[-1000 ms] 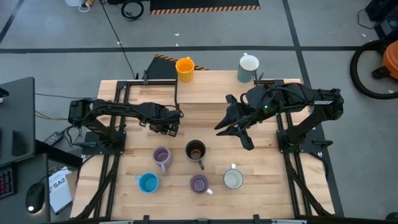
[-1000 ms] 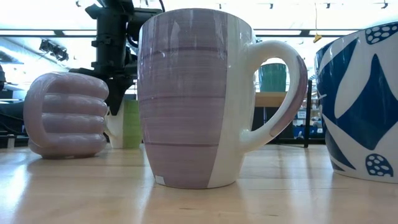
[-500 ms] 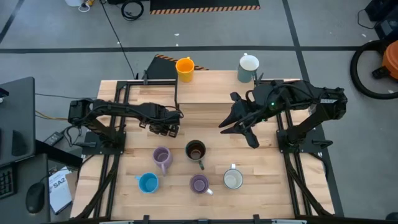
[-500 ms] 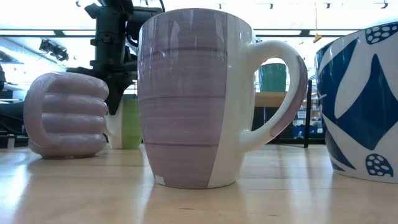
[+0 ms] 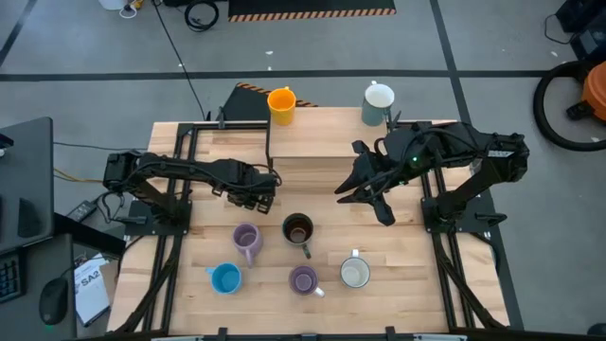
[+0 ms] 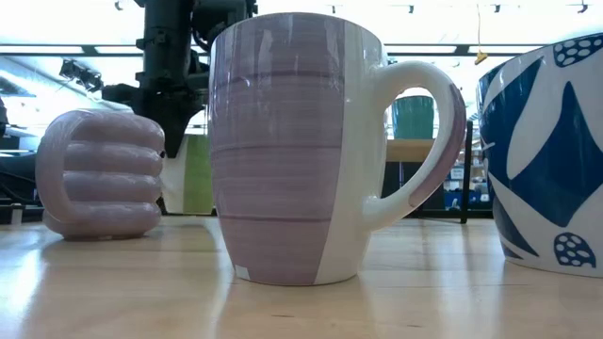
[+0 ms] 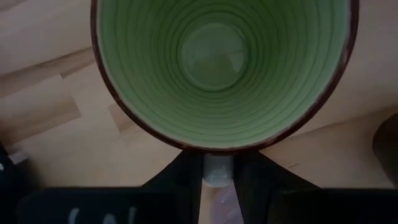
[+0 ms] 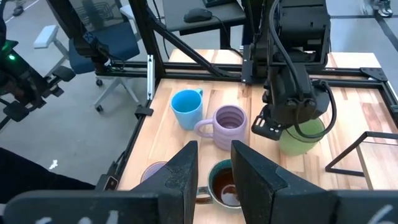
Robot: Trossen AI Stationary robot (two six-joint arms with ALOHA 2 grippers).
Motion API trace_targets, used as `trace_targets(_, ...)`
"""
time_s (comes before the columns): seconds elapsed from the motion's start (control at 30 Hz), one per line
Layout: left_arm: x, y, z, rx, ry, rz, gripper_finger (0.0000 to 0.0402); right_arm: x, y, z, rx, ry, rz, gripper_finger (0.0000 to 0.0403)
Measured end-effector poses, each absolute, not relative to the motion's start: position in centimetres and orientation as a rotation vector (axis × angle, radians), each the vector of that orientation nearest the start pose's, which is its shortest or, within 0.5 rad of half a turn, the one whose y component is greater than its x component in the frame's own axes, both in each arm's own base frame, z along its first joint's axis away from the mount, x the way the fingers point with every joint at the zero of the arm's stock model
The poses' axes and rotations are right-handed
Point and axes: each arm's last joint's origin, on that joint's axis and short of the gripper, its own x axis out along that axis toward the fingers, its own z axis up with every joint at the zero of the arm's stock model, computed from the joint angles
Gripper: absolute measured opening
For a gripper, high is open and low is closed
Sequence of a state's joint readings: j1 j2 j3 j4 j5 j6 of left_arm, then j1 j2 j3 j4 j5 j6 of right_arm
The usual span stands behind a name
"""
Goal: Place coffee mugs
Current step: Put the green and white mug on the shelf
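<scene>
On your tabletop [image 5: 426, 284], five mugs cluster toward six o'clock: the ribbed mug [image 5: 246, 240] at nine, the dark mug [image 5: 298, 228] at twelve, the patterned mug [image 5: 354, 273] at three, another mug [image 5: 303, 279] at six, one more [image 5: 225, 278] at eight. Two mugs [image 5: 281, 102] [image 5: 379, 100] stand at the twelve o'clock edge. The left hand [image 5: 254, 196] holds a mug [image 7: 221, 68] at the cluster's eleven; the right hand [image 5: 365, 199] hangs at one.

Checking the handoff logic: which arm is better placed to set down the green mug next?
Left. The left gripper is shut on the green mug by its handle, above the table. The right gripper holds nothing and hangs over bare table right of the dark mug.
</scene>
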State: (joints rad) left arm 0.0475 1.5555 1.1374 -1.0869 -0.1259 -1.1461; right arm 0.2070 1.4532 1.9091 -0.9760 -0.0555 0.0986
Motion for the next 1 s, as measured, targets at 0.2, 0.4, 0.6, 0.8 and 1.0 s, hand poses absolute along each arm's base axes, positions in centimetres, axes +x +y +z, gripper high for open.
trace_targets(0.2,27.0,1.4,23.7,-0.853,1.215,0.943,0.0073,26.0,5.6,47.9,0.059,0.532,0.227,0.0102)
trace_targets(0.4,27.0,1.5,24.6,-0.86,1.186,0.924,0.0073,26.0,5.6,48.0,0.058,0.528,0.221,0.0102)
trace_targets(0.6,27.5,0.7,25.2,-0.881,1.131,0.834,0.0073,26.0,5.6,48.0,0.052,0.531,0.214,0.0102)
trace_targets(0.8,28.5,-0.1,26.0,-0.852,1.05,0.67,0.0073,25.9,5.3,47.8,0.05,0.552,0.185,0.0102)
trace_targets(1.0,29.0,-0.2,26.4,-0.859,0.985,0.628,0.0073,25.6,5.2,48.0,0.07,0.546,0.18,0.0102)
